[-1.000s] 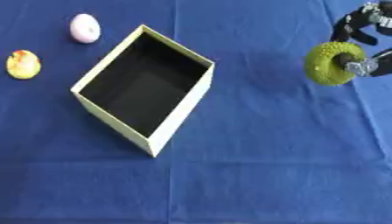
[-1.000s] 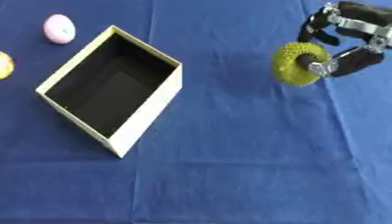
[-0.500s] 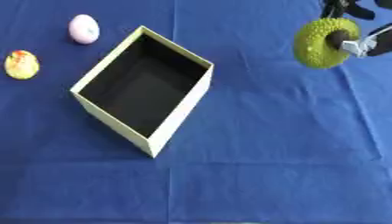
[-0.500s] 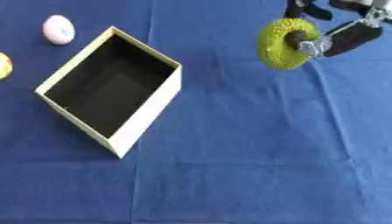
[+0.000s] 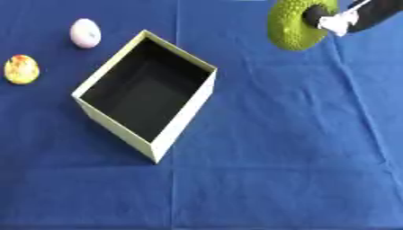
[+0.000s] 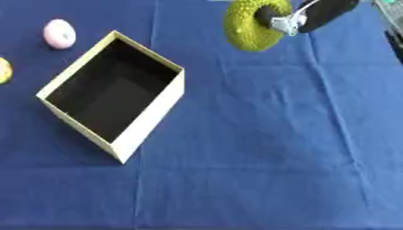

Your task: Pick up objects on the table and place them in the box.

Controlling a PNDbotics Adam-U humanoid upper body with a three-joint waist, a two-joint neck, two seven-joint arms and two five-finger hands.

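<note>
Gripping a bumpy yellow-green fruit [image 6: 250,24] at the top right of the view, the right hand [image 6: 303,15] with its fingers [image 6: 271,18] curled against the fruit's face, only part of the hand showing below the top edge. Hanging clear of the tabletop [image 5: 267,148], the fruit, up and to the right of the box and well apart from it. Sitting left of centre, turned at an angle, an open cream-walled box [image 5: 185,112] with a dark inside, nothing showing within it. Lying on the blue cloth beyond the box's far left corner, a pale pink egg-shaped thing [image 5: 85,33], near the box but not touching it. Resting further left, close to the view's left edge, a round yellow thing with reddish patches [image 5: 21,69], apart from both the pink thing and the box. Covering the whole tabletop, a blue cloth with faint fold lines crossing it, one running down from the top and one across the lower part. Showing in neither view, the left hand.
</note>
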